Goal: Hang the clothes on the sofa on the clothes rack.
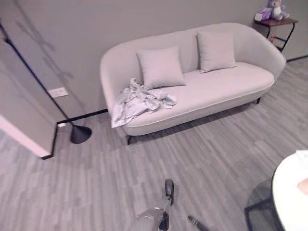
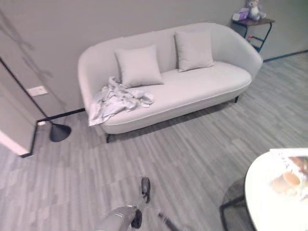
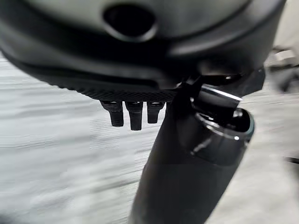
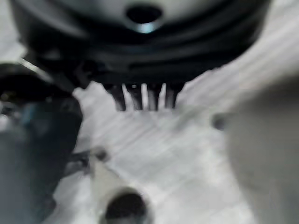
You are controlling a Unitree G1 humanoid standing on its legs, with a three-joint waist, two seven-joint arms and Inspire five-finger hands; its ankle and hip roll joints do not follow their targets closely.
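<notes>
Pale grey fabric identifies the task item: a crumpled garment (image 1: 139, 101) lies on the left end of the cream sofa (image 1: 226, 84), partly draped over the seat's front edge; it rests just in front of the left cushion (image 1: 160, 67), with the right cushion (image 1: 215, 50) well apart from it.

Left hand (image 3: 135, 114): fingers hang straight and relaxed over the wooden floor (image 1: 202, 159); it holds nothing. Right hand (image 4: 142, 98): fingers likewise straight and loose above the floor; it holds nothing. In the right head view the right hand shows low at the bottom edge, well short of the sofa.

Surroundings: a black floor lamp base (image 1: 80, 134) stands near the sofa's left end; a side table (image 1: 276, 24) with a soft toy (image 1: 275, 8) stands past the right end; a round white table (image 1: 288, 192) sits at the lower right. A clothes rack cannot be identified with certainty.

Step in hand, as judged: approach; the garment is untouched and nothing is hung yet. Next move calls for closing the gap to the sofa's left end, then lowering a hand onto the bunched fabric and curling the fingers round a thick fold; loose cloth may slip or trail, so a grasp near the middle of the heap is advisable.
</notes>
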